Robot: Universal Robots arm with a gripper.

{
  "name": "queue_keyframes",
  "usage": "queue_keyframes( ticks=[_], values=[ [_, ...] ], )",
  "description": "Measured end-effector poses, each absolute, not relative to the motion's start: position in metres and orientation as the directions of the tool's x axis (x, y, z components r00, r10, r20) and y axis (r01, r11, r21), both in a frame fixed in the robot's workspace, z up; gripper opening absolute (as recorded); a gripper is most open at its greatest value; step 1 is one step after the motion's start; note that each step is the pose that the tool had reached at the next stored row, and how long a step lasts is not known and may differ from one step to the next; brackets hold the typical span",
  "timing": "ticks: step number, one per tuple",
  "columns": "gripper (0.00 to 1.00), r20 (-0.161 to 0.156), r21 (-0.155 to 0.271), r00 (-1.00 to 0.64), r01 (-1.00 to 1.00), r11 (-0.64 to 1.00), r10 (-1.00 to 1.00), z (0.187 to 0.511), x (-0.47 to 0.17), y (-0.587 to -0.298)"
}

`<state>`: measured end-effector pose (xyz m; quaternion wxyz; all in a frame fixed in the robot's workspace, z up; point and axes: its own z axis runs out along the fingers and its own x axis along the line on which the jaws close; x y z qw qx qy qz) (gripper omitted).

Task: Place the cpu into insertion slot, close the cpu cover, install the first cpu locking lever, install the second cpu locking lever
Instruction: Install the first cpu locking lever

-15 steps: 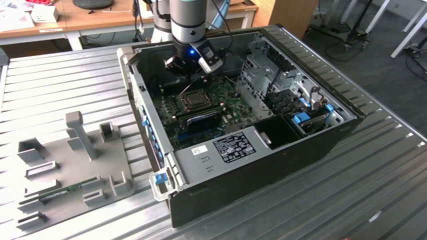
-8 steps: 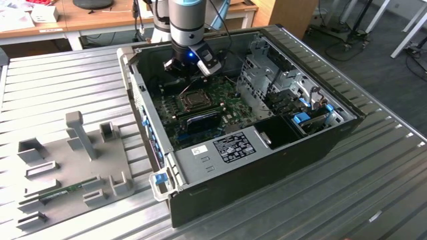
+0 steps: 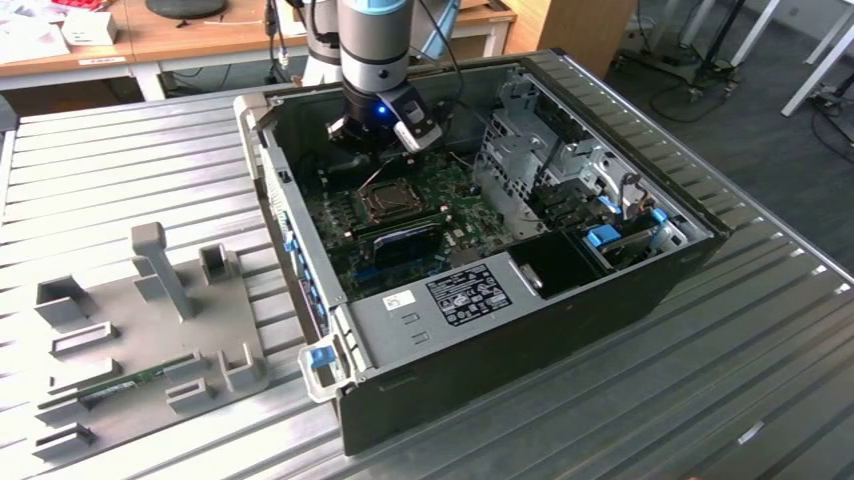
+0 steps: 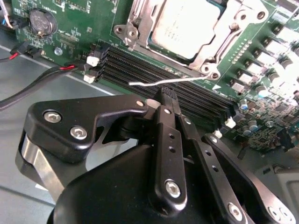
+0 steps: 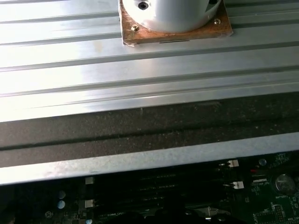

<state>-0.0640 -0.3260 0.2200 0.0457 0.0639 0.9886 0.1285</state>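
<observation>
The arm (image 3: 371,40) comes straight down from the top centre of the exterior view into the open computer case (image 3: 587,300), which lies on its side on the ribbed metal counter (image 3: 120,190). Its wrist points downward, and the pincer (image 3: 380,135) hangs over the upper part of the green motherboard (image 3: 461,205), just above the insertion slot (image 3: 387,198) in that frame. In the second wrist view the pincer (image 4: 168,95) fills the lower half of the frame, its black fingers (image 4: 164,121) drawn together to a narrow tip with nothing between them. That tip sits just below a thin silver locking lever (image 4: 163,82), which stands out from the socket across the long black memory slots (image 4: 154,65); whether the tip touches the lever cannot be told. In the upper middle of the same frame the cpu (image 4: 187,23) lies seated in the insertion slot, its pale metal top showing through the window of the cpu cover (image 4: 210,49), which lies flat around it. A round coin battery (image 4: 41,21) sits at the upper left of the board. At the lower left of the exterior view a grey fixture tray (image 3: 147,330) rests on the counter, close beside the case.
</observation>
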Motion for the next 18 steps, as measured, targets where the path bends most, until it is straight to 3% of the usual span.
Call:
queue_keyframes(
  ticks=[18],
  values=[
    [0.1,-0.074,0.26,-0.988,0.115,0.959,0.138,0.22,-0.0598,-0.3277]
  ],
)
